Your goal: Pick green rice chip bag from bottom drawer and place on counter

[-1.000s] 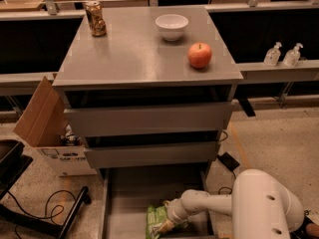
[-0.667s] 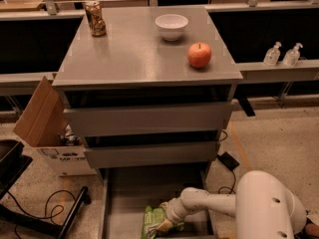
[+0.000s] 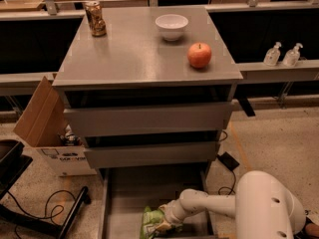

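The green rice chip bag (image 3: 151, 223) lies crinkled at the front of the open bottom drawer (image 3: 124, 193), at the lower edge of the camera view. My gripper (image 3: 163, 219) reaches into the drawer from the right on a white arm and sits right at the bag's right side, touching it. The counter (image 3: 134, 54) is the grey top of the cabinet, well above the drawer.
On the counter stand a dented can (image 3: 94, 19) at the back left, a white bowl (image 3: 171, 26) at the back middle and a red apple (image 3: 199, 55) at the right. A cardboard box (image 3: 45, 128) sits left of the cabinet. Cables lie on the floor.
The gripper and the bag have shifted slightly left within the drawer. Nothing on the counter has moved.
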